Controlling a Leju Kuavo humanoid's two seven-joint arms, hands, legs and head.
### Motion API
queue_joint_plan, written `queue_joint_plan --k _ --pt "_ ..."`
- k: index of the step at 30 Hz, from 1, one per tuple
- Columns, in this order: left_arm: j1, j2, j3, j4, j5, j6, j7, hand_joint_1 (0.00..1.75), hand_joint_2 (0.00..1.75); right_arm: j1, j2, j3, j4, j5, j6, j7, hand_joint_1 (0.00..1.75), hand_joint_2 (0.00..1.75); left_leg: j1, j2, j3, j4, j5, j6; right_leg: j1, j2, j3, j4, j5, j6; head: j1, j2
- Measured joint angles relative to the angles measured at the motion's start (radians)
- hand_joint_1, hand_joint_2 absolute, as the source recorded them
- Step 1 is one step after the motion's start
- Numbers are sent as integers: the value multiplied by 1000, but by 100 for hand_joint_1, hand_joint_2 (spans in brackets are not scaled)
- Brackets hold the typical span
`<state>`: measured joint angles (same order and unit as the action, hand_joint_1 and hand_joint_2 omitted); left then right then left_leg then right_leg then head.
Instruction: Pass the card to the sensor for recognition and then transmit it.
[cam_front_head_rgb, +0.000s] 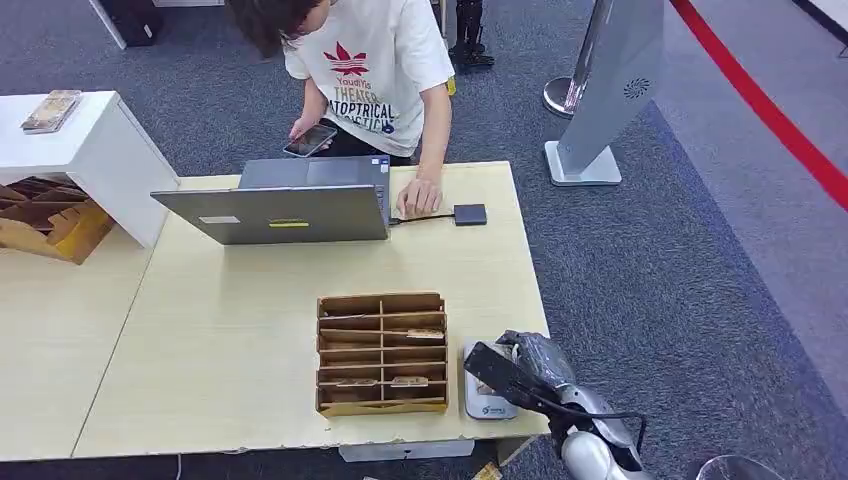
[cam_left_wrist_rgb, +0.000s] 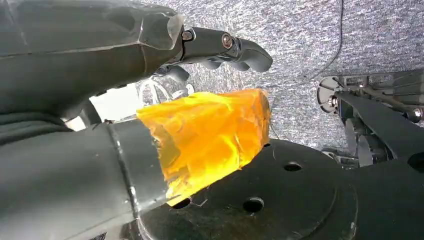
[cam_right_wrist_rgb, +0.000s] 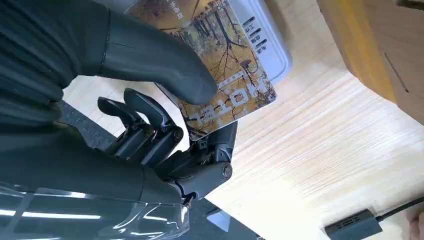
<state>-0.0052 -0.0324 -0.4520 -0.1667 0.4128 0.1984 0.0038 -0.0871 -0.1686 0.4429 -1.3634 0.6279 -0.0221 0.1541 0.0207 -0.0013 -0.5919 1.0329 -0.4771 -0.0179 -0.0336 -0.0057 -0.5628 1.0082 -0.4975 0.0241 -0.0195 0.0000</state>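
In the head view a wooden slotted organizer (cam_front_head_rgb: 382, 353) is seen on the tabletop (cam_front_head_rgb: 230, 340), with a few cards lying in its compartments. At 3 o'clock of it the white sensor (cam_front_head_rgb: 486, 400) is partly covered by the right hand (cam_front_head_rgb: 520, 372). In the left wrist view the left hand (cam_left_wrist_rgb: 150, 95) is seen holding nothing, fingers apart. In the right wrist view the card (cam_right_wrist_rgb: 220, 60) is pinched between thumb and fingers, held over the sensor
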Motion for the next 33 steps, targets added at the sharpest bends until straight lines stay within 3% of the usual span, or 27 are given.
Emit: queue_joint_plan --k 33 --pt "0 3 0 0 0 0 0 0 0 0 0 0 0 1 0 0 175 175 0 0 0 0 0 0 0 0 0 0 0 0 0 0"
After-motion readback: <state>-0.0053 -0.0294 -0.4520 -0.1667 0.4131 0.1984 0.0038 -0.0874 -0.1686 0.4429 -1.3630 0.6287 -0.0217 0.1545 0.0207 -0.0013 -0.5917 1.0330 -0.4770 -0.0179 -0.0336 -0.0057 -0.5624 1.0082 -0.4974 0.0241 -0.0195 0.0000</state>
